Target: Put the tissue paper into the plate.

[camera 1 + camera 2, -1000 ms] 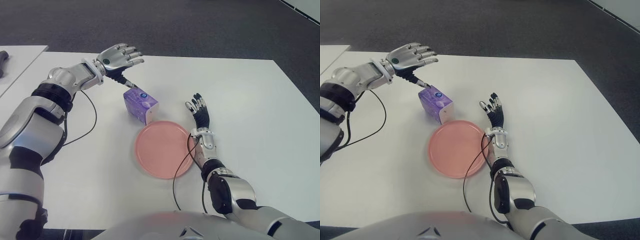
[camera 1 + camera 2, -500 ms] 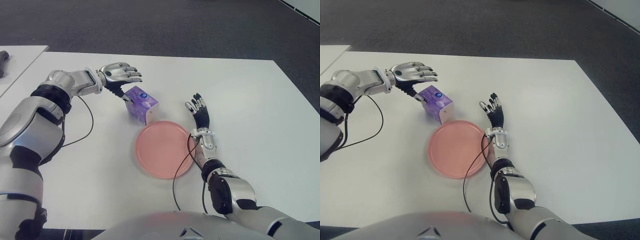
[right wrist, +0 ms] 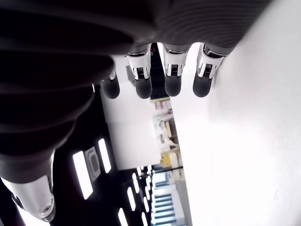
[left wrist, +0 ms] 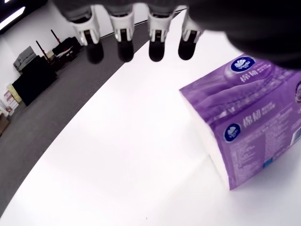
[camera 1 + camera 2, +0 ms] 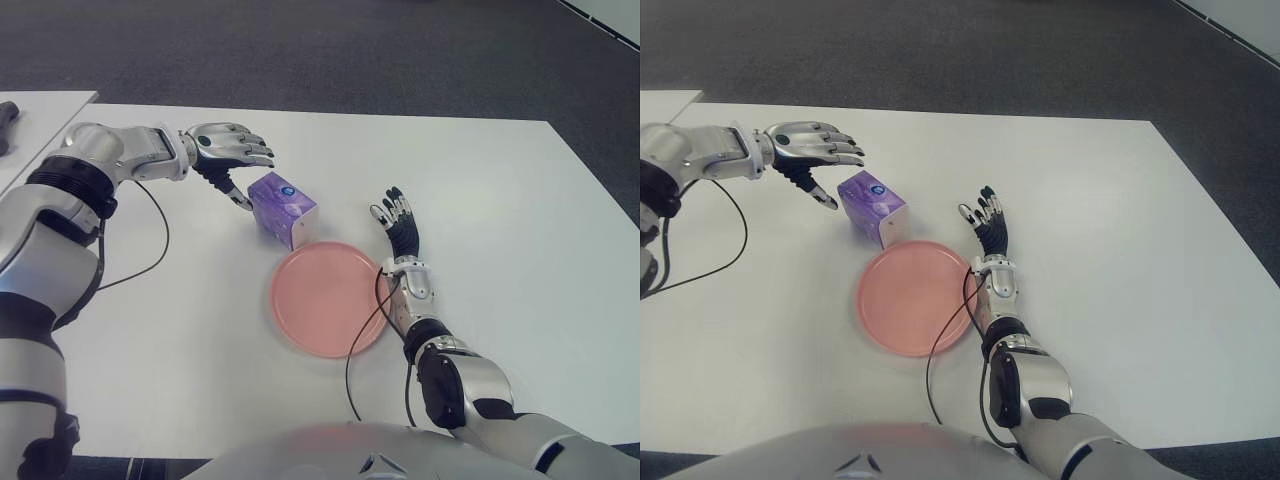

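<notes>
A purple tissue pack (image 5: 281, 208) sits on the white table (image 5: 520, 230), just beyond the far-left rim of the pink plate (image 5: 327, 298). My left hand (image 5: 233, 163) hovers just left of the pack, fingers spread above it and thumb pointing down beside it, holding nothing. In the left wrist view the pack (image 4: 254, 117) lies below the straight fingertips (image 4: 155, 49), apart from them. My right hand (image 5: 397, 222) shows to the right of the plate with its fingers stretched out and nothing in it.
A black cable (image 5: 370, 330) runs from my right wrist across the plate's right edge. Another cable (image 5: 150, 240) hangs from my left arm over the table. A second white table (image 5: 30, 120) stands at the far left.
My left hand dropped from above the pack toward its left side, then drew slightly left. The pack stayed in place. My right hand stayed still.
</notes>
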Available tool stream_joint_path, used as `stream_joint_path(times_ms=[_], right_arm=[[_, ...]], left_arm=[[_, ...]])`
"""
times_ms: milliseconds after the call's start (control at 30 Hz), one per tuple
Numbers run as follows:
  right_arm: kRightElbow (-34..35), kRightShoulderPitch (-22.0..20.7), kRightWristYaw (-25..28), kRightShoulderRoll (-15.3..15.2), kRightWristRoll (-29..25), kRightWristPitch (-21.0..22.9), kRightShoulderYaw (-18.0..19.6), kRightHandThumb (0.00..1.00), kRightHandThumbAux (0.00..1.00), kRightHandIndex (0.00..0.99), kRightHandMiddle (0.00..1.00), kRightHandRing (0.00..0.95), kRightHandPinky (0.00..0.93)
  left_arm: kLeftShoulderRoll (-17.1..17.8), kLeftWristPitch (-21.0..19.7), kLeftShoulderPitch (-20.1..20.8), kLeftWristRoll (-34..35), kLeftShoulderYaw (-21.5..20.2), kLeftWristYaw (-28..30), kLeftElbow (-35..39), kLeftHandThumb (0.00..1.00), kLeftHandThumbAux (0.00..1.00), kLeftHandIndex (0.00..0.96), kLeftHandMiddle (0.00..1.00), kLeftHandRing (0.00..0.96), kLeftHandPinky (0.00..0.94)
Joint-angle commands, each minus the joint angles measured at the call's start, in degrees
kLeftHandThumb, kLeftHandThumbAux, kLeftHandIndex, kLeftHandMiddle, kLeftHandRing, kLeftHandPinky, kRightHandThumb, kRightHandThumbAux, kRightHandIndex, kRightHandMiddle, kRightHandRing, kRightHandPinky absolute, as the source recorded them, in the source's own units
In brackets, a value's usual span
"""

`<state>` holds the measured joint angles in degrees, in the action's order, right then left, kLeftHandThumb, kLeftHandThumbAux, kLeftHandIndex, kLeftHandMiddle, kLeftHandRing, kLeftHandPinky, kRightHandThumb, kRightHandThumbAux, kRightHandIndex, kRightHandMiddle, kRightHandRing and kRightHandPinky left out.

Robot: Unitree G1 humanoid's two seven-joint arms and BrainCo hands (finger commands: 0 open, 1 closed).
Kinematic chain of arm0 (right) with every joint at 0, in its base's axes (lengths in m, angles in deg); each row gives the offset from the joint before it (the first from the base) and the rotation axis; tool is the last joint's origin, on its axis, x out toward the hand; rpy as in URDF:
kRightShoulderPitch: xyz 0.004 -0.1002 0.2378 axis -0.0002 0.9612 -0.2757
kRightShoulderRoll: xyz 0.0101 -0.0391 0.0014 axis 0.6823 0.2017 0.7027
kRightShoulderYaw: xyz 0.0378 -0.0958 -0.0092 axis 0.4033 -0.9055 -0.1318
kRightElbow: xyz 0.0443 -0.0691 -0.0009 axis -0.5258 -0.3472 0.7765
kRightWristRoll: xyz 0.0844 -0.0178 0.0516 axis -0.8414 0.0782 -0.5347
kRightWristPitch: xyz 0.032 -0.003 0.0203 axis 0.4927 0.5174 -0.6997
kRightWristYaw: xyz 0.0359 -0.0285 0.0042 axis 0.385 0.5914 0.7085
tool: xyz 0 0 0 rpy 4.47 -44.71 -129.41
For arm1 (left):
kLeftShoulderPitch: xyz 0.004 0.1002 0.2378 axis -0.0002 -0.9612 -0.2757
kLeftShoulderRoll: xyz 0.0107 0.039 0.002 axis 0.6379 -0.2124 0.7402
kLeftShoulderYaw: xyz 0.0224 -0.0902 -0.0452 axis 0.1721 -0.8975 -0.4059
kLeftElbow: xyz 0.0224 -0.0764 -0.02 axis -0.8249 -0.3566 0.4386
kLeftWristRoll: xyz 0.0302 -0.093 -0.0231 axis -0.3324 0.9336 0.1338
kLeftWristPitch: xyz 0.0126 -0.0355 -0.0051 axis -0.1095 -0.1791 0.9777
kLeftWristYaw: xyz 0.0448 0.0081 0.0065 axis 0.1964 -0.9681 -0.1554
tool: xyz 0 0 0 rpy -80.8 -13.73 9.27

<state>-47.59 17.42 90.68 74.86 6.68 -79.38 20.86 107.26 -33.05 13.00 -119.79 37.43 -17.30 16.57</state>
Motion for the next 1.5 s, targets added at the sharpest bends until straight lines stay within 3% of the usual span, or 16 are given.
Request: stream_joint_path(times_ms=[33,467,933,1500], right_arm=[[-4.36,5.94,-0.74,0.02,-0.47,5.54,0.32,0.11,0.689,0.056,0.055,0.03,0.055],[-4.07,5.62,-1.27,0.47,-0.43,5.5,0.1,0.111,0.698,0.067,0.064,0.041,0.07],[-3.98,5.89,-1.62,0.56,-0.35,5.81,0.01,0.122,0.685,0.07,0.07,0.043,0.069],[-3.98,6.5,-0.79,0.27,-0.48,5.08,-0.01,0.096,0.651,0.08,0.092,0.057,0.064]], left_arm=[[0.21,1.15,-0.25,0.98,-0.66,2.18,1.67,0.504,0.119,0.0,0.0,0.0,0.0],[0.76,2.24,-2.42,2.27,-2.52,-0.3,4.29,0.493,0.115,0.0,0.0,0.0,0.0],[-2.26,0.49,-5.67,1.81,-2.97,-10.16,2.51,0.475,0.112,0.0,0.0,0.0,0.0],[-3.41,-1.35,-7.98,1.31,-2.62,-13.43,3.11,0.482,0.127,0.0,0.0,0.0,0.0]])
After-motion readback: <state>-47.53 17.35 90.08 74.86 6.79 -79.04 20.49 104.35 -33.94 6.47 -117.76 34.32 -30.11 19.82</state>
